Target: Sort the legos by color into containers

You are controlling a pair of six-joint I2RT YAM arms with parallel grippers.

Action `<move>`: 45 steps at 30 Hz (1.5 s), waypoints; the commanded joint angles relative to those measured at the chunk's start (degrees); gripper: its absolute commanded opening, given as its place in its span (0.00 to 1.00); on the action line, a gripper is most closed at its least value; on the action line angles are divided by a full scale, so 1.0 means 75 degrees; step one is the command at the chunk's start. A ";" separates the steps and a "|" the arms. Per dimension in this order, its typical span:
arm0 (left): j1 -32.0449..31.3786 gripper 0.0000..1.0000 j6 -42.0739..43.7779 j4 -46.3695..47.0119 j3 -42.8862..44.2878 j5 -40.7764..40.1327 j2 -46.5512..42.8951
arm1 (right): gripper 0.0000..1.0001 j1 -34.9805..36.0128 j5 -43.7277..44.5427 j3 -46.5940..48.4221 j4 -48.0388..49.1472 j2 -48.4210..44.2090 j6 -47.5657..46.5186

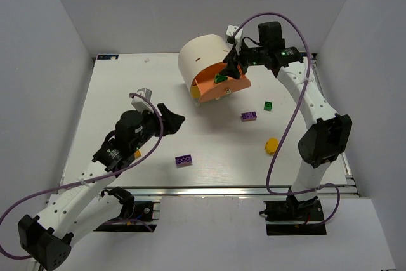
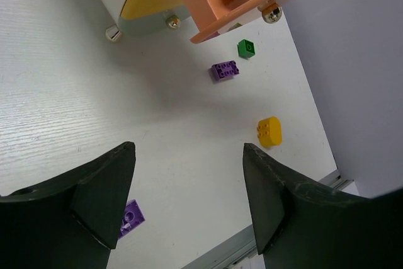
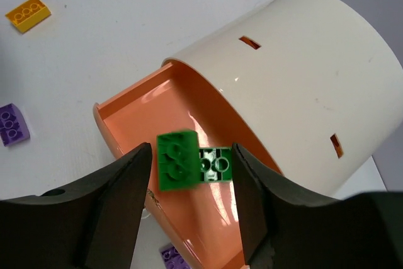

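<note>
Cabinet: cream half-cylinder at the far middle of the table. Everything below is placed relative to it.
Peach-orange drawer: top drawer, pulled well out of the cabinet front.
Yellow drawer: seated in the cabinet just under the peach one.
Grey-green drawer: lowest of the three, in the cabinet, knob showing.
Right gripper: over the open drawer, right at the cabinet front. Fingers are spread and clamp nothing.
Green lego: within the open drawer's outline, between the spread fingers. It is close to one finger with a clear gap to the other. It has another green lego beside it. Can't tell whether it is resting on the drawer floor or in the air.
Third green lego: on the table, near the cabinet's front right, just past the drawer.
Purple lego: on the table in front of the drawer, beside that green one.
Yellow lego: further out from the cabinet front, to the right.
Other purple lego: well out in front of the cabinet.
Orange lego: front left, well apart from the cabinet, partly hidden by the left arm.
Left gripper: above the table, front left of the cabinet. Fingers are wide apart and empty.
</note>
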 commanded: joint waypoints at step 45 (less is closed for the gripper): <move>0.0034 0.82 -0.0666 -0.1727 -0.0436 -0.0963 -0.1167 | 0.89 -0.3550 0.1207 -0.1953 -0.0737 0.1389 -0.1596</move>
